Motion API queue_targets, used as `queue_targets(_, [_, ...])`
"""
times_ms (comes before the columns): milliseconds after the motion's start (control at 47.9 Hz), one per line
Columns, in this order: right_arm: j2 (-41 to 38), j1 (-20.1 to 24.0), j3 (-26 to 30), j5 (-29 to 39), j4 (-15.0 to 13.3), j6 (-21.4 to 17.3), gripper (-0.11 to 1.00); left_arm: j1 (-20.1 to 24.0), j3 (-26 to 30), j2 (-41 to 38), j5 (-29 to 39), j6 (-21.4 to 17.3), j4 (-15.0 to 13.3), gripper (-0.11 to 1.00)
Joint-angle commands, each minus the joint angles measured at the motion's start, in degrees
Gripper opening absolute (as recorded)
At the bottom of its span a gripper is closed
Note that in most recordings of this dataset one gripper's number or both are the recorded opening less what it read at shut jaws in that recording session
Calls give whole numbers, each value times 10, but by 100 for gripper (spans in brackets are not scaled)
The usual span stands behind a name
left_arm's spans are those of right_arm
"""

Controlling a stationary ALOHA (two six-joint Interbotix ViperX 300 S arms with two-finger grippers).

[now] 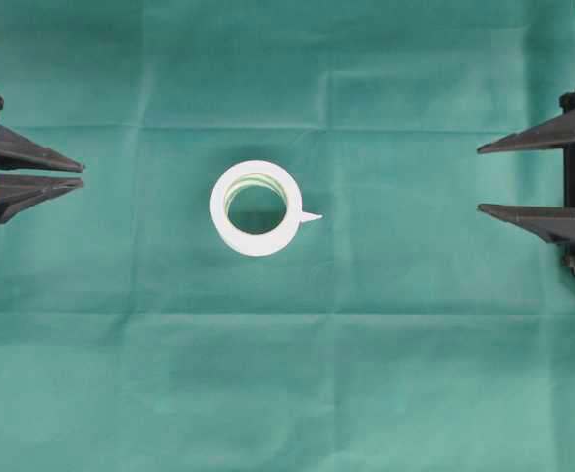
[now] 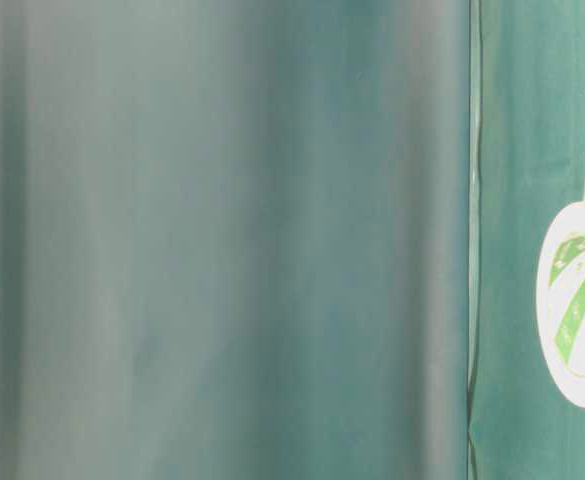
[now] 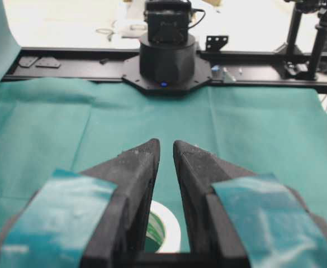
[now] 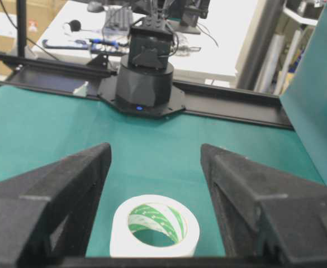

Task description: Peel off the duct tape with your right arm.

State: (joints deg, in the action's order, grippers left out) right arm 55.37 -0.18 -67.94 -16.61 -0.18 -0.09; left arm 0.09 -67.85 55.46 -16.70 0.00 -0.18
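Observation:
The duct tape (image 1: pixel 258 241), a wide white roll with a green-printed core, lies flat at the middle of the green cloth. Its loose strip end (image 1: pixel 310 217) points toward the right. My right gripper (image 1: pixel 480 179), with plain black fingers, is open wide and empty at the right edge, well apart from the roll. In the right wrist view the roll (image 4: pixel 152 245) lies low between the spread fingers of that gripper (image 4: pixel 155 148). My left gripper (image 1: pixel 81 175), with teal-taped fingers, is slightly open, far left. The left wrist view shows it (image 3: pixel 166 144) with the roll (image 3: pixel 171 231) behind. The table-level view shows the roll (image 2: pixel 572 385) at its right edge.
The green cloth (image 1: pixel 366 374) covers the whole table. The opposite arm's black base (image 3: pixel 167 56) stands at the far table edge on a black rail, and likewise in the right wrist view (image 4: pixel 146 78). A green cloth backdrop (image 2: pixel 222 240) fills most of the table-level view.

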Motion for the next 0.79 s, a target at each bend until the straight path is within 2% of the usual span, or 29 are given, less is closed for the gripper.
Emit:
queue_targets(0, [-5,-3,3,-7,0,1,24,-7,-2,-1,-16,-2,-5,24])
queue_targets(42, [-5,-3,-4,-7,-2,2,22,-9,-5,-1,-20,-1,-5,22])
queue_targets(104, [-4,-4,-15,-8,-2,2,8,-13,-13,-2,-24,0,-6,8])
queue_targets(167, [-3,-6,-25,-10,-2,1,-1,-15,-21,-3,-25,2,-6,1])
queue_targets(292, [2,-8,-42,-19,-2,1,-10,-15,-39,-4,-28,10,-7,0])
queue_targets(438, [3,-8,-58,-33,-2,1,-9,-17,-51,-4,-43,22,-8,1])
queue_targets(522, [3,-8,-65,-41,-2,0,-4,-17,-54,-4,-50,22,-7,1])
queue_targets(626, [3,-8,-75,-52,-2,-1,10,-17,-55,-4,-52,22,-7,1])
queue_targets(689, [3,-8,-77,-57,-2,-2,26,-17,-56,-4,-52,22,-7,2])
queue_targets(772, [3,-8,-80,-62,-2,-2,52,-17,-58,-4,-53,18,-7,17])
